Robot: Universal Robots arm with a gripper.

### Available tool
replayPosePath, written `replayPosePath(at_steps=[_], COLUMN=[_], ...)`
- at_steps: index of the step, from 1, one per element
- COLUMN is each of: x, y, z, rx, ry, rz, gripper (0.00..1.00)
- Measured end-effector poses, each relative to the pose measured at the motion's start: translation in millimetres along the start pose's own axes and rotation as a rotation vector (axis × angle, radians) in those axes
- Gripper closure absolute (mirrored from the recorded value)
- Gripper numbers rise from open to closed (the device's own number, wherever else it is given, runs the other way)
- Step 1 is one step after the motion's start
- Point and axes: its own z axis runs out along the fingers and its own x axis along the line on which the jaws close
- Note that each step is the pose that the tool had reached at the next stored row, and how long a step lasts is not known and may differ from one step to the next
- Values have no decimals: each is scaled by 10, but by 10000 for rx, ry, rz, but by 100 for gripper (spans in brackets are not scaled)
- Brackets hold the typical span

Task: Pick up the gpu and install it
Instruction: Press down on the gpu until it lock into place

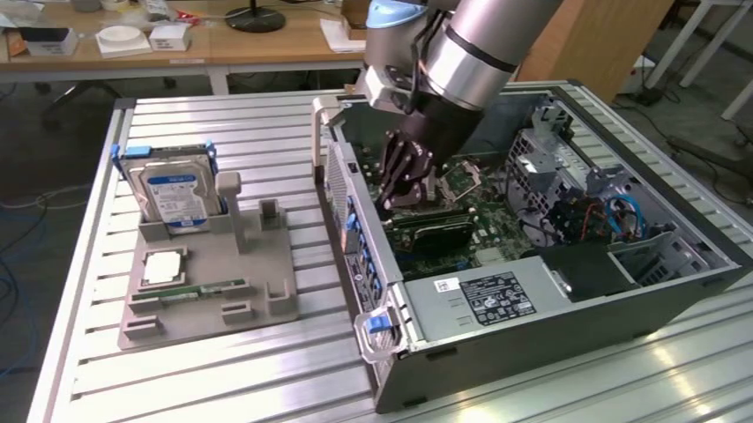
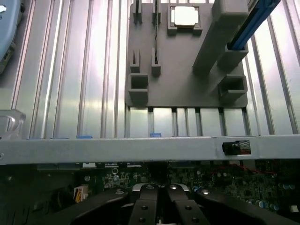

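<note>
The pincer [image 1: 397,196] is reaching down into the open computer case [image 1: 565,291], fingers closed — seemingly pressing the gpu [image 1: 429,231] onto the motherboard [image 1: 471,211]. If the card is sitting skewed, pushing risks jamming it — or bending the slot.

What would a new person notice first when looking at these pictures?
First, the robot arm reaching down into the open computer case, with its dark tool shut just above the motherboard. Next, on the exterior view's left, the grey holder tray on the slatted metal table, with a hard drive standing upright in it.
</note>
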Motion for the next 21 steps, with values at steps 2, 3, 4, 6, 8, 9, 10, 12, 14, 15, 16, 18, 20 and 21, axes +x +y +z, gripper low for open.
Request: replayPosePath(at_steps=[2, 3, 4, 6, 8, 9, 10, 12, 14, 15, 16, 18, 20, 21], x=[0, 0, 0, -1, 0, 1, 1, 0, 0, 0, -1, 1, 1, 1], y=[-1, -1, -1, 4, 17, 23, 26, 26, 25, 26, 32, 48, 62, 68], z=[0, 0, 0, 0, 6, 7, 8, 9, 14, 22, 34, 55, 68, 73], rx=[0, 0, 0, 90, 423, 601, 789, 1136, 1420, 1510, 1537, 1547, 1563, 1570], ry=[-1, 0, 1, 23, 136, 164, 166, 151, 135, 129, 127, 130, 130, 130], rz=[-1, -1, -1, 9, 57, 74, 82, 90, 95, 95, 95, 97, 97, 98], gripper=[90, 90, 90, 90, 90, 90, 90, 90, 90, 90, 90, 90, 90, 90])
